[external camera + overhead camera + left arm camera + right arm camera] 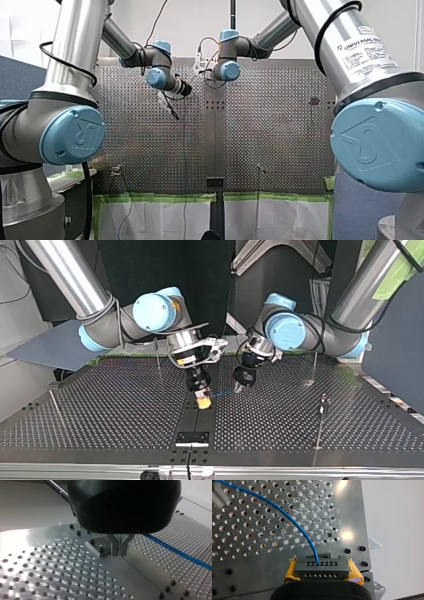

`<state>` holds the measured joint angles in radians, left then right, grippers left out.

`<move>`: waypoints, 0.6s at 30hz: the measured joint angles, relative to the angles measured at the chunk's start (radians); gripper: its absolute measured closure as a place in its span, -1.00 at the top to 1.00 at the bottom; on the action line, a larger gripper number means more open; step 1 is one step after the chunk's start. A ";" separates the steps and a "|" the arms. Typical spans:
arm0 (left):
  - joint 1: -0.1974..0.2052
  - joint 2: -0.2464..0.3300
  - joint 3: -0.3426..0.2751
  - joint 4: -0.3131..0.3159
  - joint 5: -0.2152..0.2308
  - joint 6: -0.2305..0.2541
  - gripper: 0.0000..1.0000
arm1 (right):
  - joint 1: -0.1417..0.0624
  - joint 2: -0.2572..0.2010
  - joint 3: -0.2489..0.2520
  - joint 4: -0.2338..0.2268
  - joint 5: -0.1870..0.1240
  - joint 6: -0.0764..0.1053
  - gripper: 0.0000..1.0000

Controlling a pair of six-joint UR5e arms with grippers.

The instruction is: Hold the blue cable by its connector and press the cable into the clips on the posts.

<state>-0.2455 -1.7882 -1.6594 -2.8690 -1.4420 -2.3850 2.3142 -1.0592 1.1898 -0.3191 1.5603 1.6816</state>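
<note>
- So, the connector-hold step looked done: our right gripper point(202, 399) was clamped on the black connector point(322, 567), with its yellow pads point(290, 571) pinching both ends, low in the centre of the top view.
- The blue cable point(294, 522) arced away from the connector over the perforated table point(100, 405), not seated on any post that we could see.
- Our left gripper point(119, 553) hovered just right of centre in the top view. Its fingers were pinched together with nothing visibly between them, and the cable ran beside it.
- Next, we reckoned, the cable needed carrying out to a post point(320, 412) at lower right and pressing squarely down.
- Both wrists were tipped down, close together.
</note>
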 joint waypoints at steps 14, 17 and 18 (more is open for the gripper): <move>0.007 0.041 -0.001 -0.111 -0.115 0.113 -0.99 | -0.004 0.001 0.000 0.002 0.000 0.000 -1.00; 0.007 0.063 0.000 -0.134 -0.139 0.136 -0.99 | -0.004 0.001 0.000 0.003 0.000 0.000 -1.00; 0.007 0.072 0.000 -0.144 -0.148 0.146 -0.99 | -0.004 0.001 0.000 0.003 0.000 0.000 -1.00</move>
<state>-0.2382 -1.7157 -1.6598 -3.0130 -1.5903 -2.2389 2.3098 -1.0580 1.1897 -0.3164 1.5603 1.6816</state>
